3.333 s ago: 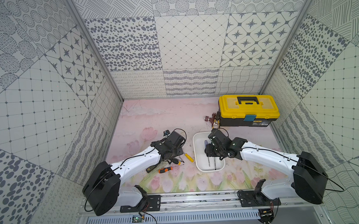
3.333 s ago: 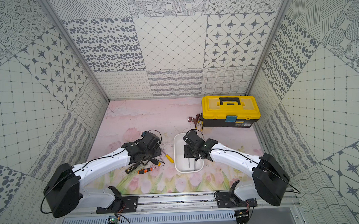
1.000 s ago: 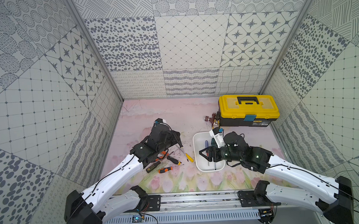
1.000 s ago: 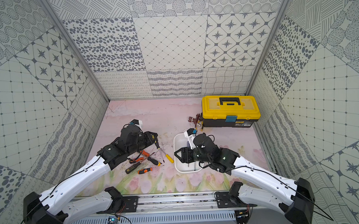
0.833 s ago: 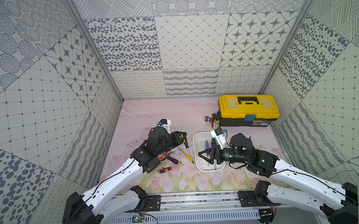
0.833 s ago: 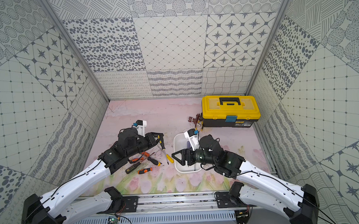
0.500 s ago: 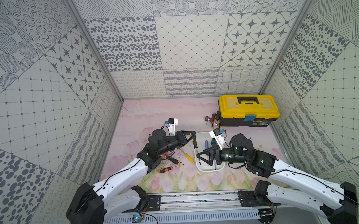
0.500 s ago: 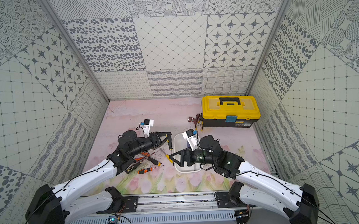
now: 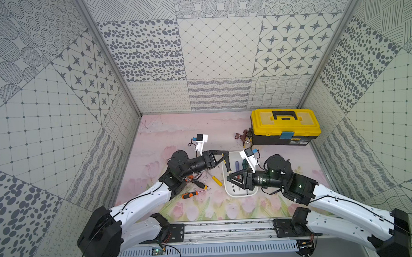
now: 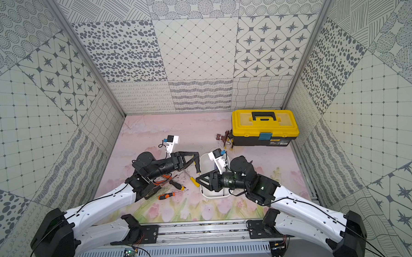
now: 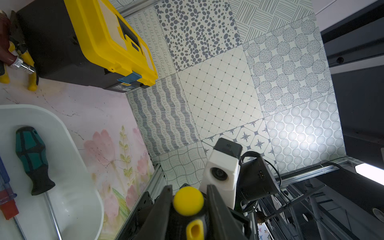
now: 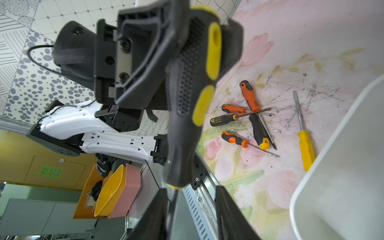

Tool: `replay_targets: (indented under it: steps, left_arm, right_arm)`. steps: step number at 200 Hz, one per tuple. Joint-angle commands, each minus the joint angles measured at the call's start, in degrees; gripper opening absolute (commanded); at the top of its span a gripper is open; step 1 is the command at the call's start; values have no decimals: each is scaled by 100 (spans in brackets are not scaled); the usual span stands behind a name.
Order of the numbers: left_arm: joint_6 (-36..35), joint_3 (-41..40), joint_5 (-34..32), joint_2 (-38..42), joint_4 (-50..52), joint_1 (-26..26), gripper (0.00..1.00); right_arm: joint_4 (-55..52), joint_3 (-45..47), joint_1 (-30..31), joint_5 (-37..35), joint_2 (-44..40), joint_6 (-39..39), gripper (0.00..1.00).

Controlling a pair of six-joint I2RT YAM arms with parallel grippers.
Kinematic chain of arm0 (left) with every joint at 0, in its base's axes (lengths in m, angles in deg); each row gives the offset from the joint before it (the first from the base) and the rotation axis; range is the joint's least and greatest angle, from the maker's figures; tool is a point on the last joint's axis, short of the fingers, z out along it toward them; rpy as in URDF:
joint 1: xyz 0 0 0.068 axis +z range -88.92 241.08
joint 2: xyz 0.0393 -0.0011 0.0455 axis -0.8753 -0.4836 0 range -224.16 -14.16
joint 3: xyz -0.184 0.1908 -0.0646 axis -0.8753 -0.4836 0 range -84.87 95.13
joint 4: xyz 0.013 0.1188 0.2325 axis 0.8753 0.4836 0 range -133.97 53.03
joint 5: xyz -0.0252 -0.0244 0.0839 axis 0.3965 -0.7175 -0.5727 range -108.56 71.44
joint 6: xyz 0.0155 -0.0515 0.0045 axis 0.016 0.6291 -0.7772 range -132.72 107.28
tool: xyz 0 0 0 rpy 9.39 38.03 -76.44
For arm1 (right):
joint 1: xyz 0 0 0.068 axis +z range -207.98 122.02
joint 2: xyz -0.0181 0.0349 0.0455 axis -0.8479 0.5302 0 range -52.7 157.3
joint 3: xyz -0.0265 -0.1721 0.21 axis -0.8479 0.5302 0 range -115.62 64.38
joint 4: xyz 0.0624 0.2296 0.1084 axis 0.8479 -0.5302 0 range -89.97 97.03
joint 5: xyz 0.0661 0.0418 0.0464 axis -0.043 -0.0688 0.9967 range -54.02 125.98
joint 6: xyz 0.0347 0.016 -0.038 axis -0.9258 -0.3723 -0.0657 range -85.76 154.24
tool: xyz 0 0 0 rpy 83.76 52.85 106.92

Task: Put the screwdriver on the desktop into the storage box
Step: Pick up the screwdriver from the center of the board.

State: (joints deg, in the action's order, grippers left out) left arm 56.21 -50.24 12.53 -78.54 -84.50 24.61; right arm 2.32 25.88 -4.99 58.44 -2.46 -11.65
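In the right wrist view, the black-and-yellow screwdriver is seen pinched at its handle by the left hand. Its bare shaft passes between the spread jaws of the right hand and is not yet clamped. In a top view it is held in the air over the storage box, near the rim on the robot's left.

If the handle is released before the shaft is clamped, a fall onto the rim and out on the tabletop can be expected. A thin smooth shaft may also turn in the grip under the heavy handle.

The long axis is judged about level, the butt toward the back wall, the tip toward the near edge.
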Motion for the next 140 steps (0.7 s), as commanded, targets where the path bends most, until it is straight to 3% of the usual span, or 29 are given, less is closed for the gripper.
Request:
replay_targets:
  steps: [1,22,62,78,95,124,140]
  left_arm:
    - [-87,-5,249,46,-648,-72,0]
    - [-274,-9,164,152,-445,-111,0]
    - [-833,80,-279,451,615,-167,0]
    - [-1086,198,-657,501,1339,-187,32]
    - [-1225,300,-1102,510,2034,-194,56]
    - [-1465,399,-1549,514,2768,-227,74]
    - [-1621,421,-1721,532,3076,-238,77]
  right_arm:
    - [277,97,-10,29,72,29,22]
    - [241,91,-8,31,57,65,0]
    - [-224,6,-7,-440,-3,155,0]
    - [-581,-99,-8,-752,61,220,0]
    - [-959,-207,-8,-1160,152,264,0]
    - [-1481,-339,-8,-1789,371,260,0]
    - [-1816,-434,-17,-2219,540,175,0]
